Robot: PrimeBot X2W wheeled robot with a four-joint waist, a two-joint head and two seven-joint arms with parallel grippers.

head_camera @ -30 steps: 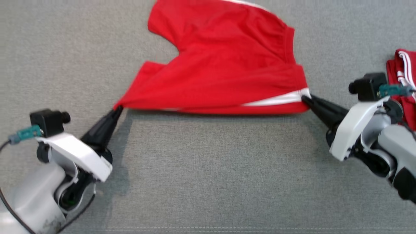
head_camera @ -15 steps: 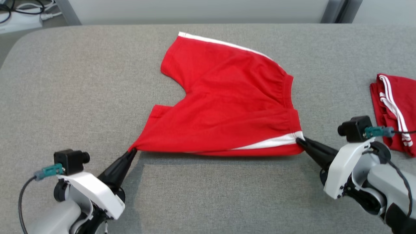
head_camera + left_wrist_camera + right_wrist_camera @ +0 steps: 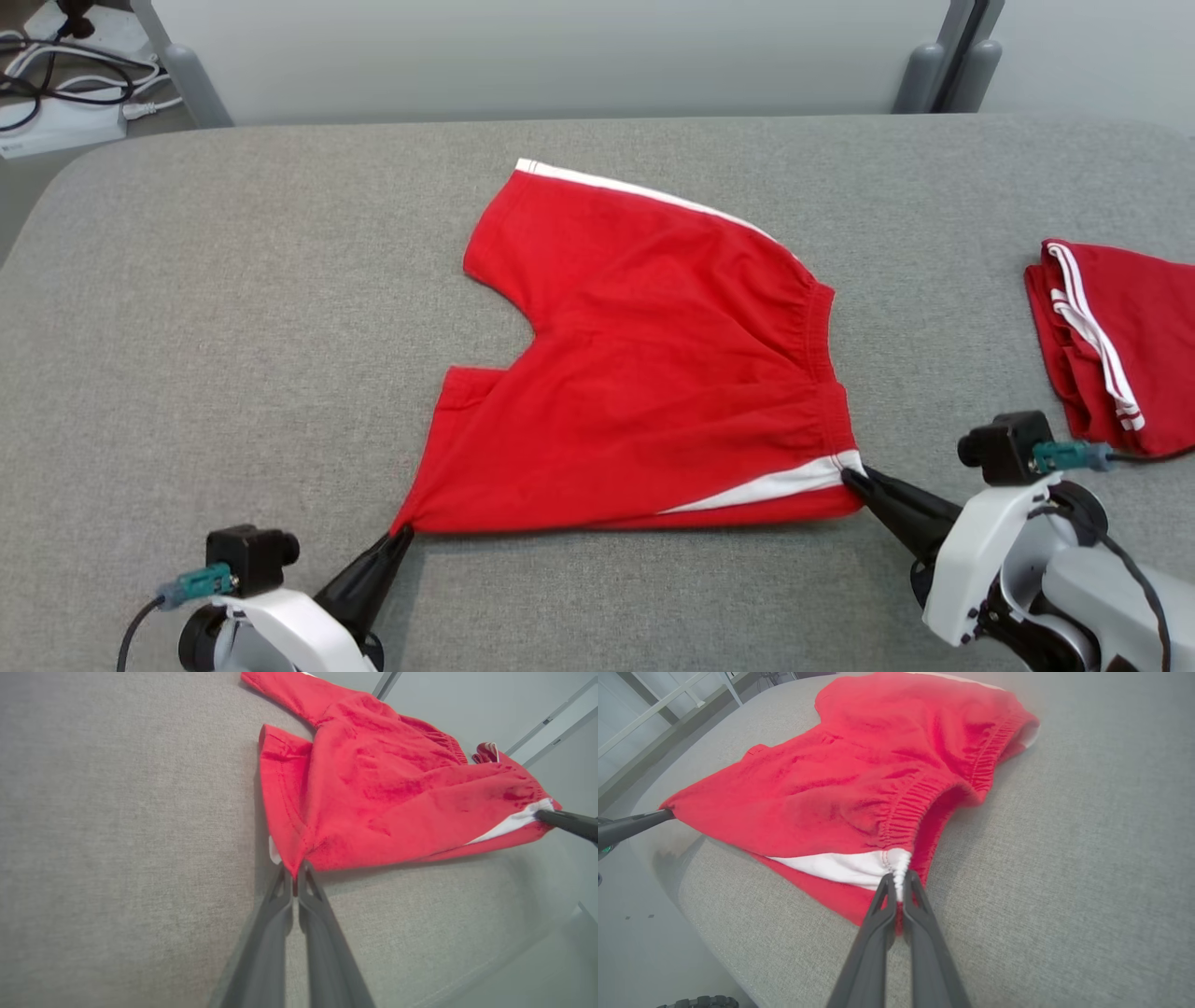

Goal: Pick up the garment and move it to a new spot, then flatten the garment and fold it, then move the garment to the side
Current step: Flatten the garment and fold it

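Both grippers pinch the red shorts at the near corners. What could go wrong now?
The left gripper and right gripper each hold only a small tip of the shorts; a pull could slip one free. The right gripper sits close to the folded red garment and might knock it.

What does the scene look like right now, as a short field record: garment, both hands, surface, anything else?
garment: red fabric shorts with white side stripes, spread out, not yet folded
surface: grey fabric-covered table
left hand: shut on the near leg-hem corner
right hand: shut on the waistband corner at the white stripe
near edge: stretched between the two hands
other: folded red garment with white stripes, at the table's right, apart from the shorts
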